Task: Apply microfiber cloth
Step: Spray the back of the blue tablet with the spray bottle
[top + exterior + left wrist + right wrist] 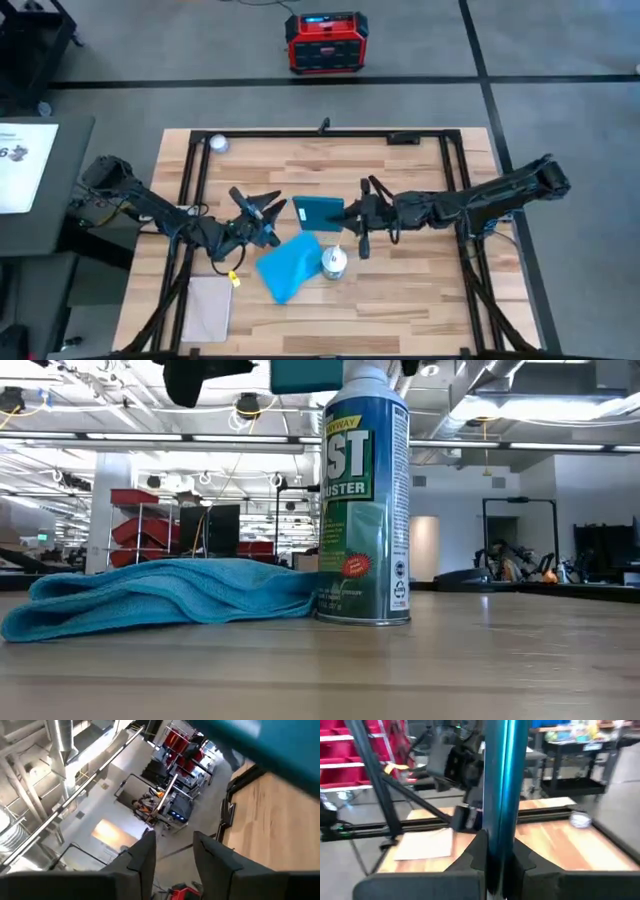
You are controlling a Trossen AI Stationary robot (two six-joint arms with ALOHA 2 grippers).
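Observation:
The sky-blue microfiber cloth [289, 266] lies bunched on the table near its middle, also seen in the low view [165, 595]; no gripper touches it. Above and beyond it hangs the tablet [318, 212], its face looking teal, with my right gripper [347, 214] shut on it. My left gripper [262, 208] stands open just left of the tablet, holding nothing; in its wrist view its fingers [142, 857] are apart and the tablet [260, 750] shows beyond them. My right gripper pinches the tablet's right-hand edge [495, 837] between its two fingers, which come about level from the table's right. The tablet is lifted clear of the table, above the cloth and the can [305, 375]. In the wrist view it shows edge-on.
A green-and-white spray can [333, 262] stands upright right beside the cloth, also seen in the low view [365, 500]. A pale grey sheet [208, 308] lies at the near left. A small round object [218, 144] sits at the far left corner. A black frame [420, 135] borders the table.

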